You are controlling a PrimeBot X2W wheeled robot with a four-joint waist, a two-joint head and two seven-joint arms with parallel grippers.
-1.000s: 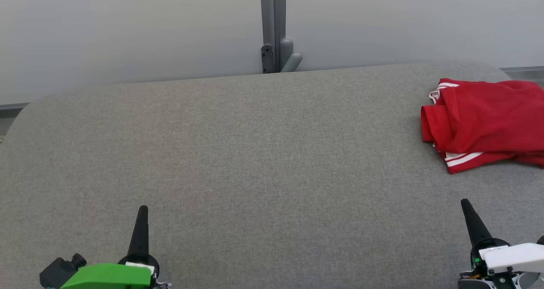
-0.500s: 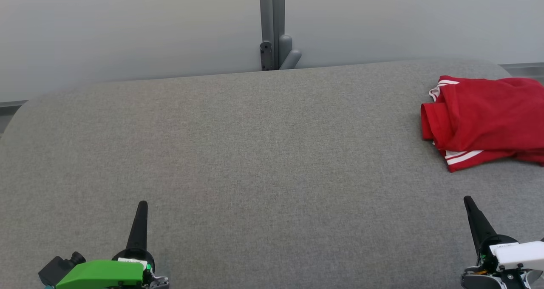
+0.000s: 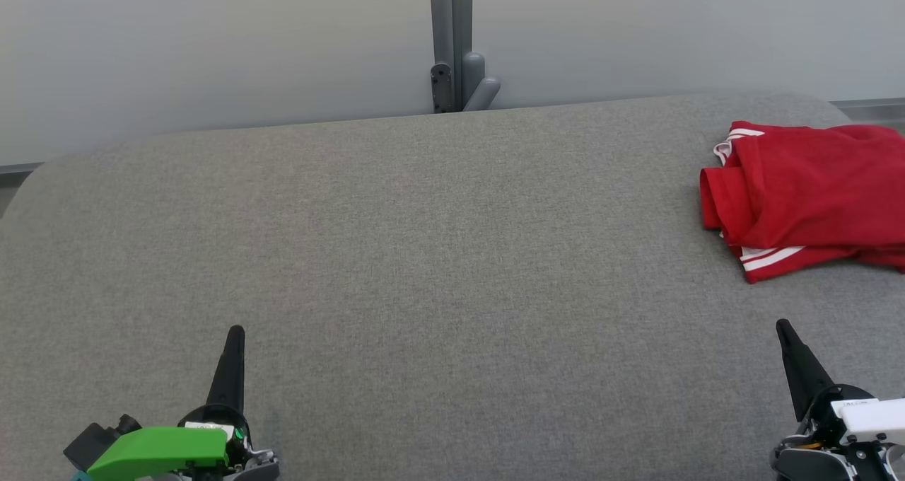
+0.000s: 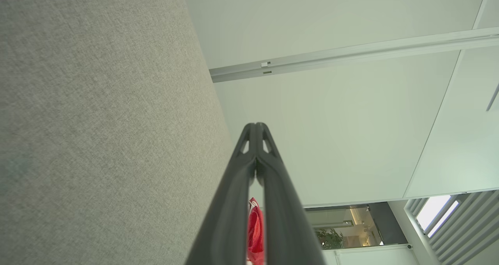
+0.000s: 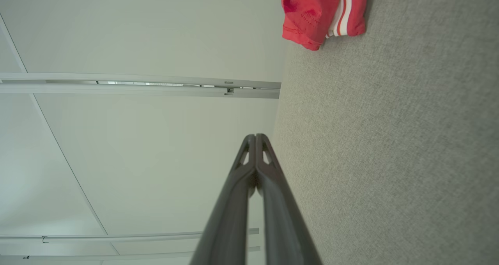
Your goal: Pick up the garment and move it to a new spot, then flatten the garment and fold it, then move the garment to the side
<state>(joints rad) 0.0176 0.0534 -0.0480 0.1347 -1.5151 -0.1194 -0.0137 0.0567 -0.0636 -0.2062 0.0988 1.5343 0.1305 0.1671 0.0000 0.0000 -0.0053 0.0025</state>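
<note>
While the head view sets the bunched red garment [image 3: 806, 198] far right on the grey padded surface [image 3: 424, 255], beyond the right gripper [image 3: 782, 325], the left wrist view shows the left gripper [image 4: 255, 125] pinched closed on nothing, a red sliver between its fingers, and the right wrist view shows its own fingers likewise closed and empty, the garment's white stripes [image 5: 345, 7] clear.

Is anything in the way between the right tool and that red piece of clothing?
Nothing visible does. Only bare grey surface lies between the shut right tool and the red garment, which rests farther back near the right edge.
</note>
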